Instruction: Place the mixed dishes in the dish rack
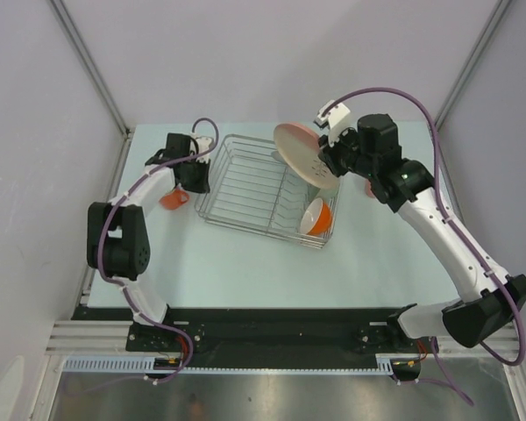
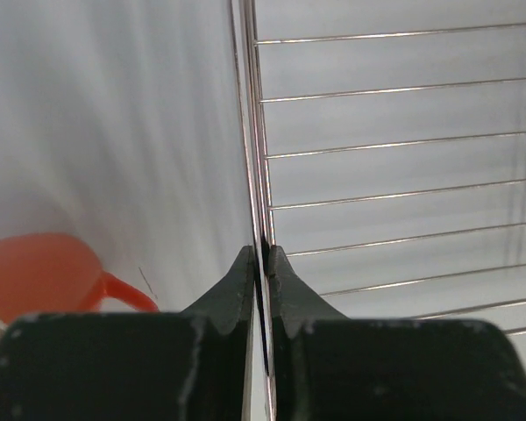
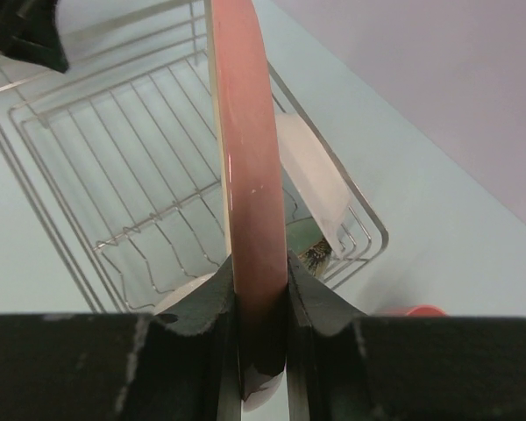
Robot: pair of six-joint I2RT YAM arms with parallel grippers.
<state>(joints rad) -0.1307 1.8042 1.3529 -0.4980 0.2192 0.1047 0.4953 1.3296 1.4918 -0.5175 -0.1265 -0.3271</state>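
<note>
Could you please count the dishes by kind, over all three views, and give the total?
Plates: 2 (salmon-pink plate in the right hand, white plate in the dish rack)
Bowls: 2 (orange bowl, grey-green bowl mostly hidden, both in the dish rack)
Mugs: 1 (orange mug beside the dish rack)
Cups: 1 (salmon-pink cup, barely showing)
Total: 6

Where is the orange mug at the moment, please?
In the top view the mug is just left of the rack, close beside the left gripper. The left wrist view shows it at lower left, outside the rack's rim.
</note>
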